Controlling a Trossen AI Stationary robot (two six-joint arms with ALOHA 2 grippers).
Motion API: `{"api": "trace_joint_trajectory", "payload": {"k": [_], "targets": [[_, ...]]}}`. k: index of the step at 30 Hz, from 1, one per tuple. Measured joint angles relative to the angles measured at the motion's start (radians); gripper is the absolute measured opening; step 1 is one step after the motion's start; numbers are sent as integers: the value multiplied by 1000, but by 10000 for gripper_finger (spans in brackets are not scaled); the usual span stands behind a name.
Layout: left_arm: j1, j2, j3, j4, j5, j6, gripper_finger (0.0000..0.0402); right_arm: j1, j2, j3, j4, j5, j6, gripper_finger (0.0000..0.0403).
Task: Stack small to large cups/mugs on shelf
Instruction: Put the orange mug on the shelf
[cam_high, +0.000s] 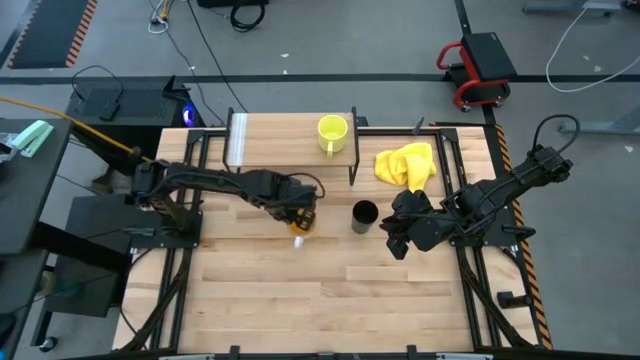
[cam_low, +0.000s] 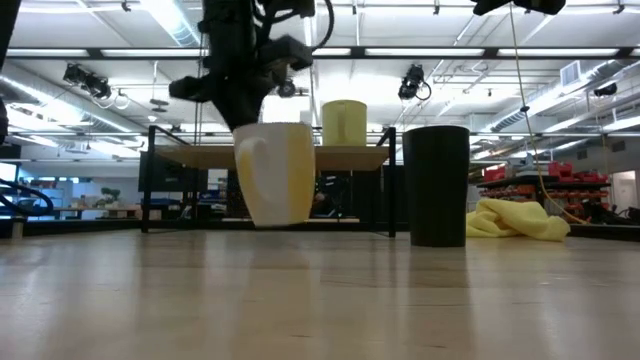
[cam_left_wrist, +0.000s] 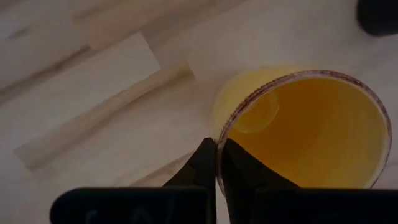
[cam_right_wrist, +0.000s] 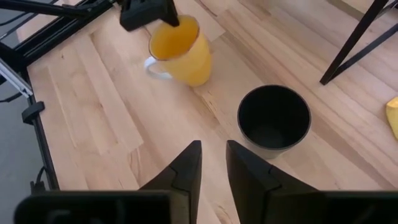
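My left gripper (cam_high: 300, 216) is shut on the orange-inside mug (cam_left_wrist: 311, 130) near the table's middle, in front of the shelf (cam_high: 285, 140). In the low view the mug (cam_low: 275, 172) hangs just above the table, slightly tilted, with its pale handle (cam_low: 250, 165) facing the camera. The yellow-green mug (cam_high: 332, 131) stands on the shelf's wooden top. The taller black cup (cam_high: 364, 216) stands upright on the table to the right of the held mug. My right gripper (cam_right_wrist: 212, 163) is open, hovering just right of the black cup (cam_right_wrist: 273, 118) and touching nothing. My left gripper holds the orange-inside mug by its rim (cam_left_wrist: 219, 142), with one finger (cam_left_wrist: 239, 171) inside the mug and the other outside. The fingers come from above, pointing down. The mug is lifted clear of the table and hangs below the fingers, slightly tilted.
A crumpled yellow cloth (cam_high: 405, 163) lies on the table to the right of the shelf, beyond the black cup. The shelf's black legs (cam_right_wrist: 357, 37) stand close behind the cup. Bare wooden tabletop (cam_high: 330, 290) stretches toward the near edge.
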Motion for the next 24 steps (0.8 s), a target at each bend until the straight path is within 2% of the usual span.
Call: {"api": "trace_joint_trajectory", "payload": {"k": [6,14,18,24], "targets": [[44,-1,175,-179,-14,56,15,0,0,0,0,-6,-1,72],[127,-1,478,-433,-45,76,14,0,0,0,0,-20,-3,60],[181,-1,606,-513,-81,75,14,0,0,0,0,-38,-16,55],[276,-1,697,-547,-97,88,14,0,0,0,0,-42,-19,50]]}}
